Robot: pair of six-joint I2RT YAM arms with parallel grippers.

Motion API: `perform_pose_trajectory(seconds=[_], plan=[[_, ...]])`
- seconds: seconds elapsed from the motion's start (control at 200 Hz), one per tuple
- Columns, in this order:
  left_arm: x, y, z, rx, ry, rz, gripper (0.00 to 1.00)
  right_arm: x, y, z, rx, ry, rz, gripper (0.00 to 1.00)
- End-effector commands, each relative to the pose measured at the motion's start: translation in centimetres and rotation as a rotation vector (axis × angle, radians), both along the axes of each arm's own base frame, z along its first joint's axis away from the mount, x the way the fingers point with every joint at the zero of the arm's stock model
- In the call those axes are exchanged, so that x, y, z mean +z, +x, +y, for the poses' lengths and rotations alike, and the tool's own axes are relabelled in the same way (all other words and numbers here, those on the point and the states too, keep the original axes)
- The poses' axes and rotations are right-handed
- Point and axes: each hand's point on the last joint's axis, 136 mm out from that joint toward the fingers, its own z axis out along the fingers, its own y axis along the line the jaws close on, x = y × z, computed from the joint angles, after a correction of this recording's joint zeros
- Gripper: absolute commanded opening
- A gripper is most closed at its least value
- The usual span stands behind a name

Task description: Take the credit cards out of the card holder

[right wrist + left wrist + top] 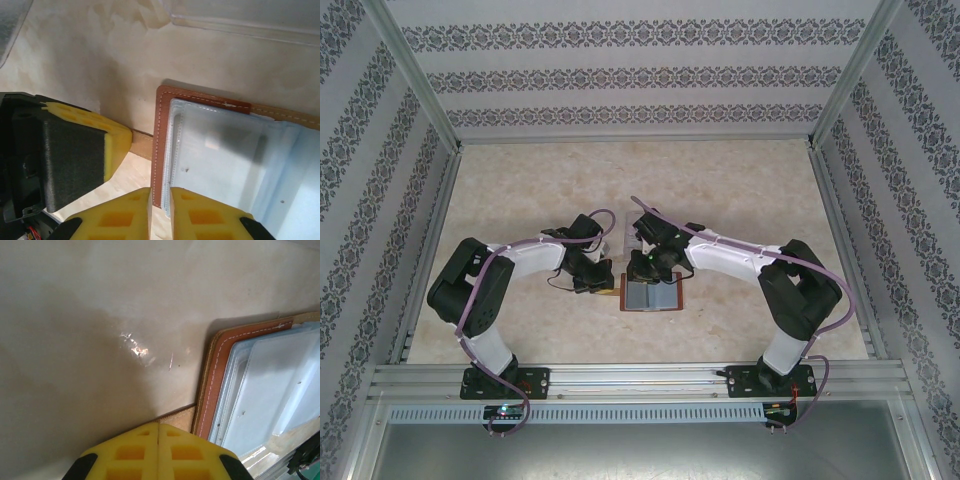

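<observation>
The card holder lies open and flat on the table, a reddish-brown leather cover with bluish-grey sleeves facing up. Whether the credit cards are in the sleeves I cannot tell. My left gripper is shut, its tips down on the tan tab strap that sticks out from the holder's left edge. My right gripper hovers over the holder's back-left corner with its jaws a narrow slit apart and nothing between them. In the top view the left gripper and right gripper are a little apart at the holder.
A clear plastic tray stands just behind the holder, between the two wrists. The left gripper's finger is close beside my right fingers. Patterned walls and metal rails enclose the beige table.
</observation>
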Motion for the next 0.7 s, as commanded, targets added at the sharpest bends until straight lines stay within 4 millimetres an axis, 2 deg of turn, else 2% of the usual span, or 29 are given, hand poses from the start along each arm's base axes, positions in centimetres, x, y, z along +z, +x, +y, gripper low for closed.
perform_pose_trajectory(seconds=[0.0, 0.694], plan=[[-0.8, -1.0, 0.6, -0.014, 0.027, 0.019, 0.04, -0.2, -0.4, 0.4, -0.009, 0.006, 0.007, 0.18], [-1.3, -1.5, 0.4, -0.012, 0.026, 0.022, 0.04, -1.4, -1.5, 0.6, -0.011, -0.024, 0.039, 0.24]])
